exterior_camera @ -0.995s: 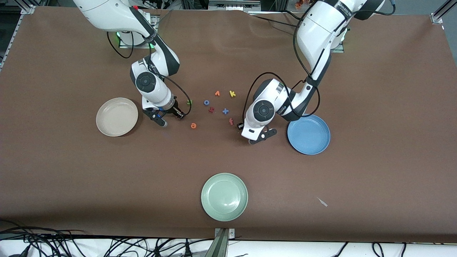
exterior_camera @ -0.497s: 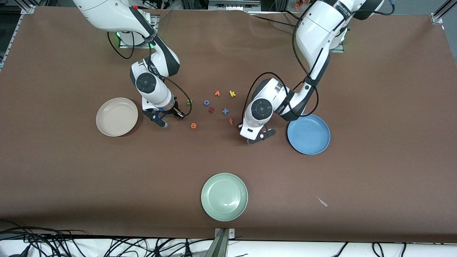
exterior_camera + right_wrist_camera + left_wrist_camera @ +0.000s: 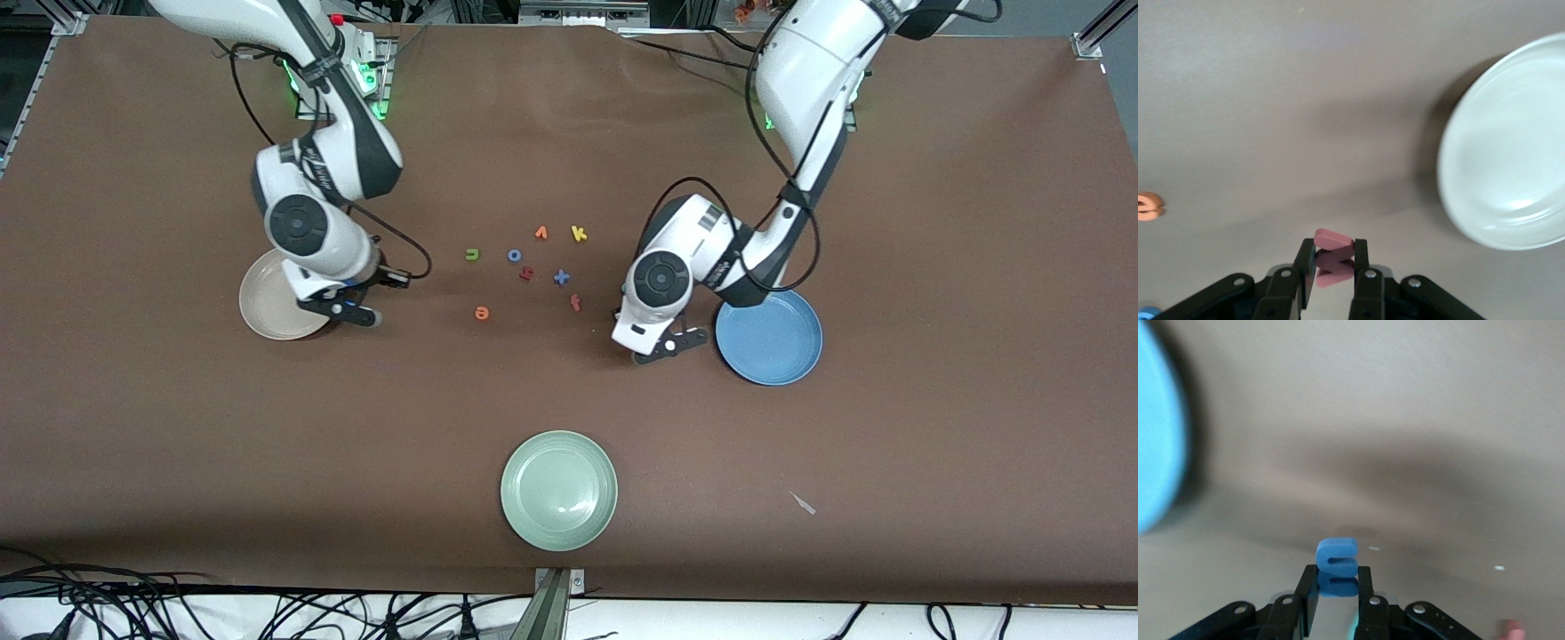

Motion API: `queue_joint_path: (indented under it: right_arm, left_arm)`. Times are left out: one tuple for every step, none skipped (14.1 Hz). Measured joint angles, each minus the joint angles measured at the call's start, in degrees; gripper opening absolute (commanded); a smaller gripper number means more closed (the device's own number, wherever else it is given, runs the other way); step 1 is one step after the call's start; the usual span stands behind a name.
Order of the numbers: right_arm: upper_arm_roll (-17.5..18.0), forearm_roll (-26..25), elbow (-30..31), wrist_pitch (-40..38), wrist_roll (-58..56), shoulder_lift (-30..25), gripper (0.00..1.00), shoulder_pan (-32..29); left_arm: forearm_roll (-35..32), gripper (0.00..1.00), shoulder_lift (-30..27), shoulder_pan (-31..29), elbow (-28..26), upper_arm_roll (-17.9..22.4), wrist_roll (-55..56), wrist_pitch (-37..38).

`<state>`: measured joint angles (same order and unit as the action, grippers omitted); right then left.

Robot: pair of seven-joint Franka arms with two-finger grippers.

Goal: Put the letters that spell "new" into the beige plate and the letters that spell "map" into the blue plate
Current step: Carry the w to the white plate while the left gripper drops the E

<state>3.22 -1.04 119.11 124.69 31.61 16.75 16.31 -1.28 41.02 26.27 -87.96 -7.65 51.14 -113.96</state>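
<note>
Short of the round beige plate's (image 3: 267, 307) three o'clock rim, the right hand (image 3: 356, 313) pinches the pinkish-red foam w (image 3: 1333, 257) for dropping, while the left hand (image 3: 662, 348), at nine o'clock of the round blue plate (image 3: 773, 342), pinches the blue foam m (image 3: 1337, 563).

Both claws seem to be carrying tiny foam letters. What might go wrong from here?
The right gripper pinches only part of the pink w; it could slip out before reaching the beige plate. The left gripper grips the blue m just as shallowly, short of the blue plate.
</note>
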Motion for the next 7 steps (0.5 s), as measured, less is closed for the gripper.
queue_joint_path:
  right_arm:
    - [-1.4, 0.0, 1.0, 0.0, -4.0, -0.8, 0.01, 0.0]
    - [-2.7, -0.1, 1.9, 0.0, -7.7, -1.4, 0.01, 0.0]
    - [-4.1, -0.3, 2.6, 0.1, -11.6, -1.7, 0.02, 0.0]
    - [-5.8, -0.6, 3.1, 0.4, -15.6, -1.8, 0.02, 0.0]
    - [-7.6, -0.8, 3.4, 1.0, -19.4, -1.7, 0.02, -0.1]
    - [-9.4, -0.8, 3.6, 1.6, -22.8, -1.7, 0.02, -0.1]
    - [-11.1, -0.9, 3.9, 2.4, -25.8, -1.4, 0.02, -0.1]
  left_arm:
    - [-0.7, 0.16, -0.7, -1.2, 0.0, 0.2, -3.3, 2.1]
    - [-1.8, 0.16, -1.1, -2.5, 0.0, 0.5, -6.2, 3.8]
    - [-3.9, 0.17, -1.3, -3.9, 0.0, 0.7, -9.2, 5.1]
    - [-6.2, 0.17, -1.3, -5.4, 0.0, 0.8, -12.2, 6.0]
    - [-7.9, 0.17, -1.3, -6.8, -0.2, 0.9, -14.9, 6.4]
    - [-9.3, 0.19, -1.3, -8.1, -0.5, 0.9, -17.1, 6.6]
    - [-10.4, 0.36, -1.2, -9.3, -0.9, 0.9, -18.6, 6.6]
